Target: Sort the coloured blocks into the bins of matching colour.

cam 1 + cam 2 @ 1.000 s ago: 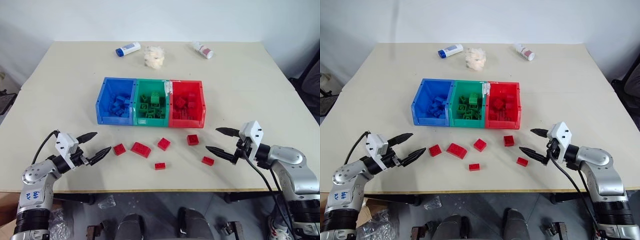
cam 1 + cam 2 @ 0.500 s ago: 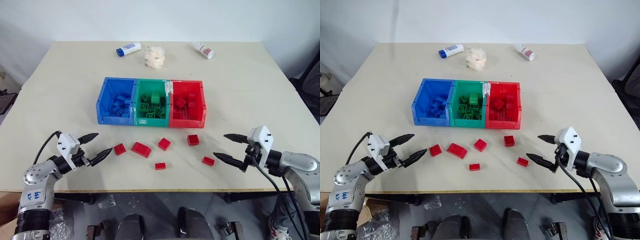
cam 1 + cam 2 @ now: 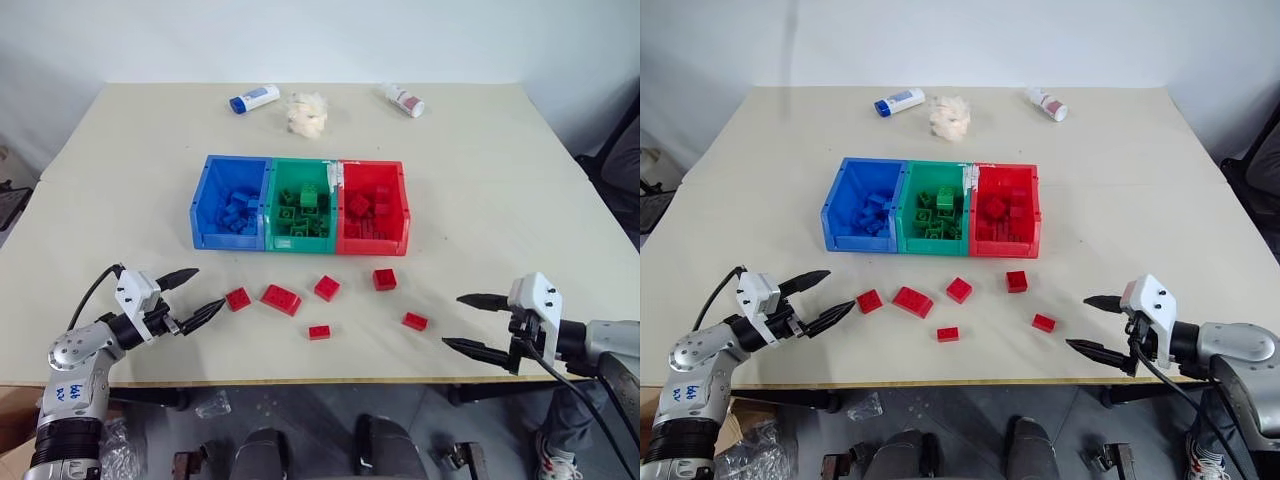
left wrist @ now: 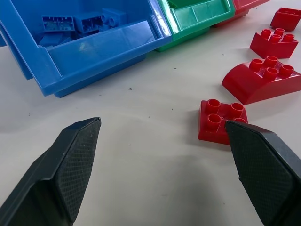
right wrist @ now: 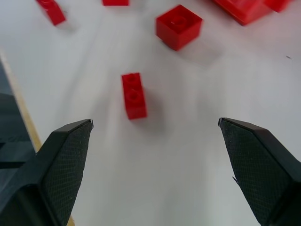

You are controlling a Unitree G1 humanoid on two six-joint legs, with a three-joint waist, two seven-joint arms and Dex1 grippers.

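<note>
Several red blocks lie on the table in front of the bins: a small brick (image 3: 238,298), a wider curved one (image 3: 282,298), a cube (image 3: 327,287), another cube (image 3: 385,279) and two small bricks (image 3: 320,331) (image 3: 415,321). The blue bin (image 3: 228,240), green bin (image 3: 300,243) and red bin (image 3: 372,246) stand joined in a row, each holding bricks of its own colour. My left gripper (image 3: 205,288) is open and empty, just left of the leftmost brick (image 4: 221,120). My right gripper (image 3: 453,320) is open and empty near the front edge, right of the small brick (image 5: 134,95).
Two white bottles (image 3: 255,98) (image 3: 405,100) and a crumpled white wad (image 3: 307,112) lie at the far side of the table. The table's front edge (image 3: 300,382) runs close below both grippers. Bare tabletop spreads to either side of the bins.
My right gripper has drawn back toward the table's front edge and to the right, away from the red blocks, staying open. The left gripper has not moved.
</note>
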